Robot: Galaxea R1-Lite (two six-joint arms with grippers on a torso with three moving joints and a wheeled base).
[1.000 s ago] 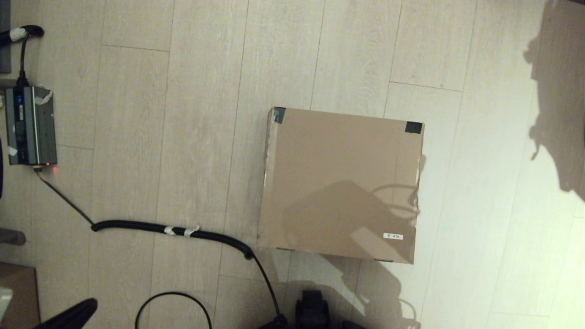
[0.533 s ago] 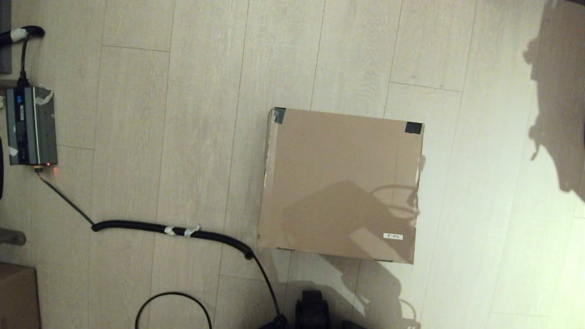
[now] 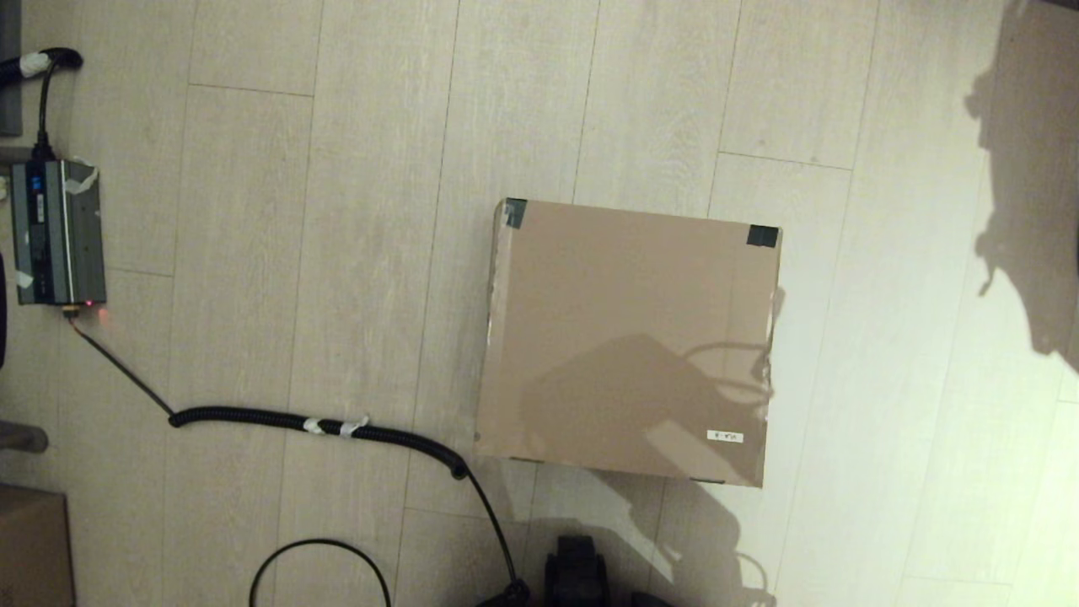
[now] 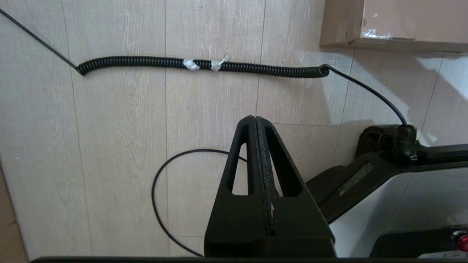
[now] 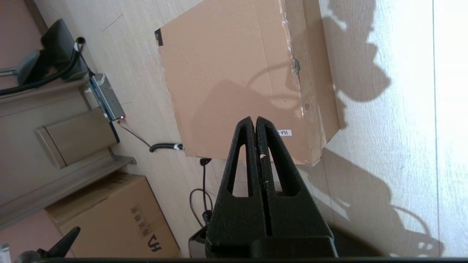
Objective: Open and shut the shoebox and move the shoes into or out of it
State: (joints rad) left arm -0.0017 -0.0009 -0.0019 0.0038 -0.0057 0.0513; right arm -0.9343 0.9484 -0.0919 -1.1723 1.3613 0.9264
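The shoebox (image 3: 628, 341) lies on the pale plank floor (image 3: 337, 211), a little right of the middle in the head view, with its flap lid down flat and closed. Black tape patches (image 3: 763, 236) mark the two far corners of the lid, and a small white label (image 3: 725, 436) sits near the lid's near right corner. The shoes cannot be seen in any view. A shadow falls across the near half of the lid. Just beside the box's near left corner ends a coiled black cable (image 3: 320, 424), which runs leftward over the floor, bound at its middle with bits of white tape, and thins to a wire that reaches a grey power unit (image 3: 57, 232) well apart at the far left. The left gripper (image 4: 256, 122) hangs above bare floor near that cable, its two black fingers pressed together with nothing between them; a corner of the shoebox (image 4: 395, 22) shows beyond the cable. The right gripper (image 5: 255, 122) hangs over the near edge of the shoebox (image 5: 234, 80), fingers likewise clenched on nothing, apart from the lid. A smaller carton (image 5: 113, 215) with printed marks stands near the robot's left side, well apart from the shoebox
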